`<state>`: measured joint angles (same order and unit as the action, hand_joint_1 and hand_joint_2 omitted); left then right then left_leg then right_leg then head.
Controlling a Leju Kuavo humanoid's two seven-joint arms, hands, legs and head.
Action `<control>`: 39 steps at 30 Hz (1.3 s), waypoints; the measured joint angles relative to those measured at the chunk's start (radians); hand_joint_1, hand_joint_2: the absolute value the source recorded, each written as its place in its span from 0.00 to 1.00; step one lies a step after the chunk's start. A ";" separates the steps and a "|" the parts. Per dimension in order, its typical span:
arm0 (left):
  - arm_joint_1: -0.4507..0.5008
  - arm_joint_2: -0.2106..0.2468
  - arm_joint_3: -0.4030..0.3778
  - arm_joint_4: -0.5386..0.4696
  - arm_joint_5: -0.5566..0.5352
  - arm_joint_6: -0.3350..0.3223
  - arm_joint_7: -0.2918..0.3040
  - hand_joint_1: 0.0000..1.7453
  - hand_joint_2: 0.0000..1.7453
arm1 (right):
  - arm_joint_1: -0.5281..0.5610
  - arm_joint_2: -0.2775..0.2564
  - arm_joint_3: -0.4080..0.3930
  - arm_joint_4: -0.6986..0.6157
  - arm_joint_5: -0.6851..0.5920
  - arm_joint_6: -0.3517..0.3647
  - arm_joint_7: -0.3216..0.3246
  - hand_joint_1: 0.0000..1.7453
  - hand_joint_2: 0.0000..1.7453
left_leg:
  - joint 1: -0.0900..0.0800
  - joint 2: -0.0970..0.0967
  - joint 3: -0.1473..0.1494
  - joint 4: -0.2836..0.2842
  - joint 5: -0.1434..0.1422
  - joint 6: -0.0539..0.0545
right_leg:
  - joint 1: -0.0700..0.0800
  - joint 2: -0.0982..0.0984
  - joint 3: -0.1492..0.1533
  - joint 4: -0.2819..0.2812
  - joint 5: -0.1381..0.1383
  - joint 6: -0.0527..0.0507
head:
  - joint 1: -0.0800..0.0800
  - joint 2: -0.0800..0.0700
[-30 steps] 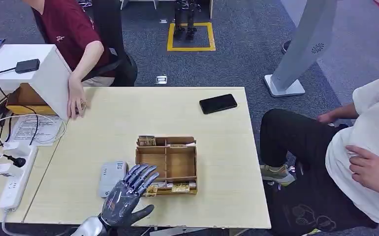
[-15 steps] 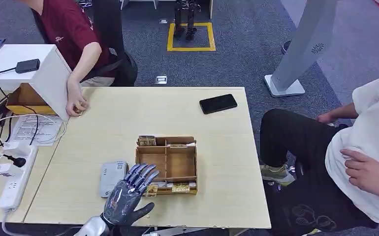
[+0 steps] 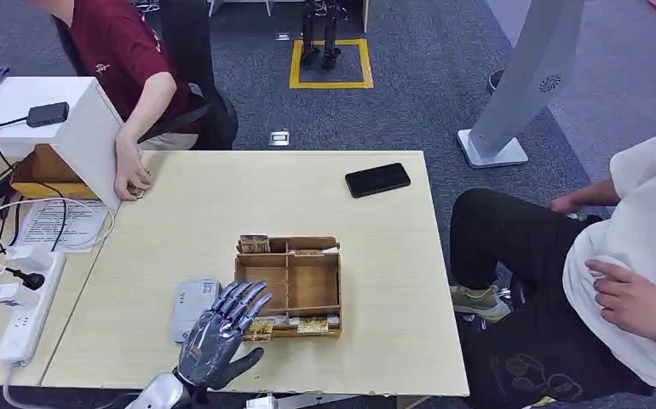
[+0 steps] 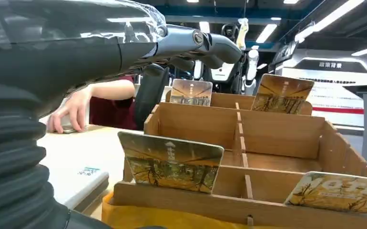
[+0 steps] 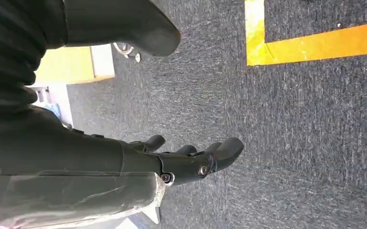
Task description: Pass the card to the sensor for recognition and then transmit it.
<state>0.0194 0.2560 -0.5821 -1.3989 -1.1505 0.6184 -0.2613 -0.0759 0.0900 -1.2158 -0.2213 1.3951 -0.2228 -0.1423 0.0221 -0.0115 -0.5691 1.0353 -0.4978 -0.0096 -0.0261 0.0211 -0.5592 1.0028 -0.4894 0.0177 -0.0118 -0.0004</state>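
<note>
Head view: left hand (image 3: pixel 220 334) hovers at the near-left corner of the wooden tray (image 3: pixel 290 285), fingers (image 3: pixel 244 300) spread, holding nothing. Target card (image 4: pixel 171 161) leans upright in the tray's near slot; the grey sensor (image 3: pixel 193 307) lies just beside the tray on the counter (image 3: pixel 222 204). Risk: spread fingers strike the tray wall, shift the tray, or tip the card flat. Right hand (image 5: pixel 191 160) hangs over the floor, loosely open, empty.
</note>
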 joint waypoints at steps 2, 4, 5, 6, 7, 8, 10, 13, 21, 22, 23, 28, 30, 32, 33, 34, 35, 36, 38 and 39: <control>0.000 -0.001 0.000 0.002 0.000 0.000 0.000 0.00 1.00 | 0.000 0.000 0.000 0.000 0.000 0.000 0.000 0.00 1.00 | 0.000 0.000 0.000 0.000 0.000 0.000 | 0.000 0.000 0.000 0.000 0.000 0.000 | 0.000 0.000; 0.000 -0.006 0.001 0.006 0.000 0.000 0.000 0.00 1.00 | 0.000 0.000 0.000 0.000 0.000 0.000 -0.003 0.00 1.00 | 0.000 0.000 0.000 0.000 0.000 0.000 | 0.000 0.000 0.000 0.000 0.000 0.000 | 0.000 0.000; 0.000 -0.008 0.001 0.008 0.000 0.000 0.000 0.00 1.00 | 0.000 0.000 0.000 0.000 0.000 0.000 -0.003 0.00 1.00 | 0.000 0.000 0.000 0.000 0.000 0.000 | 0.000 0.000 0.000 0.000 0.000 0.000 | 0.000 0.000; 0.000 -0.008 0.001 0.009 0.000 0.000 0.000 0.00 1.00 | 0.000 0.000 0.000 0.000 0.000 0.000 -0.003 0.00 1.00 | 0.000 0.000 0.000 0.000 0.000 0.000 | 0.000 0.000 0.000 0.000 0.000 0.000 | 0.000 0.000; 0.000 -0.008 0.002 0.011 0.000 0.000 0.000 0.00 1.00 | 0.000 0.000 0.000 0.000 0.000 0.000 -0.003 0.00 1.00 | 0.000 0.000 0.000 0.000 0.000 0.000 | 0.000 0.000 0.000 0.000 0.000 0.000 | 0.000 0.000; 0.000 -0.008 0.002 0.012 0.000 0.000 0.001 0.00 1.00 | 0.000 0.000 0.000 0.000 0.000 0.000 -0.003 0.00 1.00 | 0.000 0.000 0.000 0.000 0.000 0.000 | 0.000 0.000 0.000 0.000 0.000 0.000 | 0.000 0.000; 0.000 -0.008 0.002 0.015 -0.001 -0.001 0.002 0.00 1.00 | 0.000 0.000 0.000 0.000 0.000 0.000 -0.003 0.00 1.00 | 0.000 0.000 0.000 0.000 0.000 0.000 | 0.000 0.000 0.000 0.000 0.000 0.000 | 0.000 0.000; 0.000 -0.008 0.002 0.021 -0.001 -0.001 0.002 0.00 1.00 | 0.000 0.000 0.000 0.000 0.003 0.000 -0.003 0.00 1.00 | 0.000 0.000 0.000 0.000 0.000 0.000 | 0.000 0.000 0.000 0.000 0.000 0.000 | 0.000 0.000; 0.000 -0.009 0.010 0.032 0.014 -0.029 0.012 0.91 1.00 | 0.000 0.000 0.000 0.000 0.005 0.000 -0.002 0.00 1.00 | 0.000 0.000 0.000 0.000 0.000 0.000 | 0.000 0.000 0.000 0.000 0.000 0.000 | 0.000 0.000; 0.000 -0.009 0.012 0.034 0.016 -0.031 0.012 1.00 1.00 | 0.000 0.000 0.000 0.000 0.005 0.000 -0.003 0.00 1.00 | 0.000 0.000 0.000 0.000 0.000 0.000 | 0.000 0.000 0.000 0.000 0.000 0.000 | 0.000 0.000; 0.000 -0.010 0.013 0.035 0.018 -0.031 0.012 1.00 1.00 | 0.000 0.000 0.000 0.000 0.005 -0.001 -0.005 0.00 1.00 | 0.000 0.000 0.000 0.000 0.000 0.000 | 0.000 0.000 0.000 0.000 0.000 0.000 | 0.000 0.000; 0.002 -0.011 0.016 0.037 0.030 -0.035 0.011 1.00 1.00 | 0.000 0.000 0.000 0.000 -0.008 0.000 -0.024 0.00 1.00 | 0.000 0.000 0.000 0.000 0.000 0.000 | 0.000 0.000 0.000 0.000 0.000 0.000 | 0.000 0.000; 0.001 -0.011 0.016 0.037 0.034 -0.040 0.010 1.00 1.00 | 0.000 0.000 0.000 0.000 -0.013 0.000 -0.032 0.00 1.00 | 0.000 0.000 0.000 0.000 0.000 0.000 | 0.000 0.000 0.000 0.000 0.000 0.000 | 0.000 0.000; 0.000 -0.014 0.017 0.037 0.037 -0.042 0.010 1.00 1.00 | 0.000 0.000 0.000 0.000 -0.013 0.000 -0.035 0.00 1.00 | 0.000 0.000 0.000 0.000 0.000 0.000 | 0.000 0.000 0.000 0.000 0.000 0.000 | 0.000 0.000; 0.000 -0.014 0.017 0.037 0.037 -0.042 0.010 1.00 1.00 | 0.000 0.000 0.000 0.000 -0.013 0.000 -0.035 0.00 1.00 | 0.000 0.000 0.000 0.000 0.000 0.000 | 0.000 0.000 0.000 0.000 0.000 0.000 | 0.000 0.000; 0.001 -0.014 0.017 0.037 0.040 -0.042 0.008 1.00 1.00 | 0.000 0.000 0.000 0.000 -0.013 0.000 -0.036 0.00 1.00 | 0.000 0.000 0.000 0.000 0.000 0.000 | 0.000 0.000 0.000 0.000 0.000 0.000 | 0.000 0.000; 0.001 -0.014 0.018 0.037 0.041 -0.042 0.008 1.00 1.00 | 0.000 0.000 0.000 0.000 -0.013 0.000 -0.036 0.00 1.00 | 0.000 0.000 0.000 0.000 0.000 0.000 | 0.000 0.000 0.000 0.000 0.000 0.000 | 0.000 0.000; 0.001 -0.014 0.018 0.037 0.043 -0.042 0.008 1.00 1.00 | 0.000 0.000 0.000 0.000 -0.013 0.000 -0.038 0.00 1.00 | 0.000 0.000 0.000 0.000 0.000 0.000 | 0.000 0.000 0.000 0.000 0.000 0.000 | 0.000 0.000; 0.001 -0.014 0.018 0.037 0.044 -0.042 0.008 1.00 1.00 | -0.001 0.000 0.000 0.000 -0.013 0.000 -0.039 0.00 1.00 | 0.000 0.000 0.000 0.000 0.000 0.000 | 0.000 0.000 0.000 0.000 0.000 0.000 | 0.000 0.000; 0.001 -0.014 0.018 0.037 0.044 -0.042 0.008 1.00 1.00 | -0.001 0.000 0.000 0.000 -0.013 0.000 -0.039 0.00 1.00 | 0.000 0.000 0.000 0.000 0.000 0.000 | 0.000 0.000 0.000 0.000 0.000 0.000 | 0.000 0.000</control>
<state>0.0206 0.2419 -0.5642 -1.3619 -1.1063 0.5764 -0.2529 -0.0765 0.0896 -1.2158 -0.2213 1.3817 -0.2232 -0.1816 0.0221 -0.0116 -0.5692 1.0353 -0.4979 -0.0096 -0.0261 0.0209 -0.5590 1.0028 -0.4894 0.0177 -0.0118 -0.0004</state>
